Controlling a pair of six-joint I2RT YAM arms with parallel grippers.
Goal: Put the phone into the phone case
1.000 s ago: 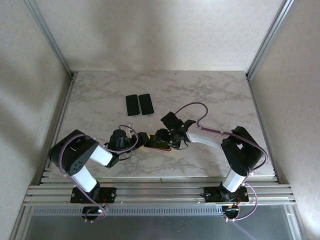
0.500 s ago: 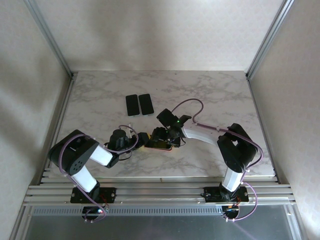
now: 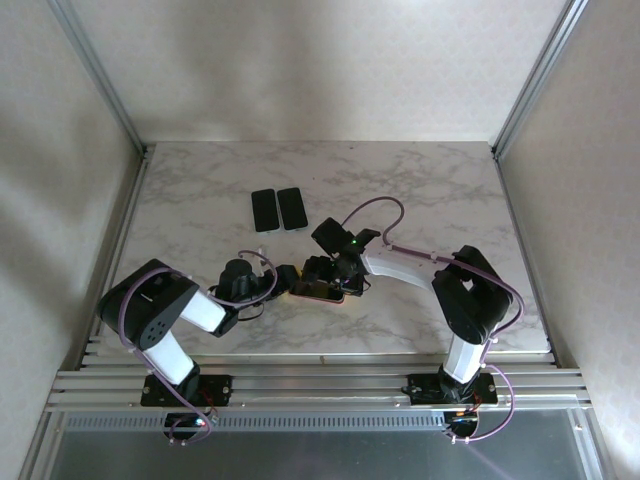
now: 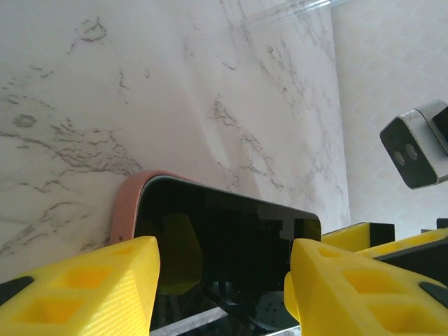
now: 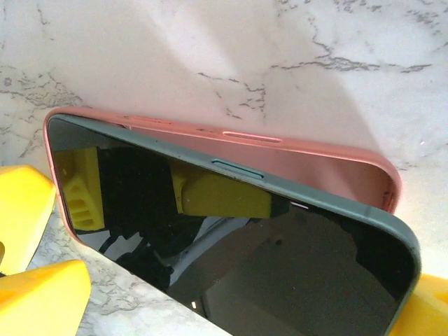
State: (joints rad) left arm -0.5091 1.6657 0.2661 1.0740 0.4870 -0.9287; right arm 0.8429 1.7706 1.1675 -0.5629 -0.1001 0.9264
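Dark, glossy phone [image 5: 126, 210] with a grey-green rim, only part-seated in the pink phone case [image 5: 301, 157]: one long edge riding proud, pink lining showing beside it. Lying on the marble table [image 3: 420, 190] near its middle, between both grippers. Pinned at one end by the left gripper [image 4: 220, 287], half closed across the case's width, likely to stop it sliding under pressure. Spread wide over the other end and gripping nothing, the right gripper [image 5: 224, 280], probably freed to press that raised edge home. Further back, side by side, two dark slabs [image 3: 265, 210].
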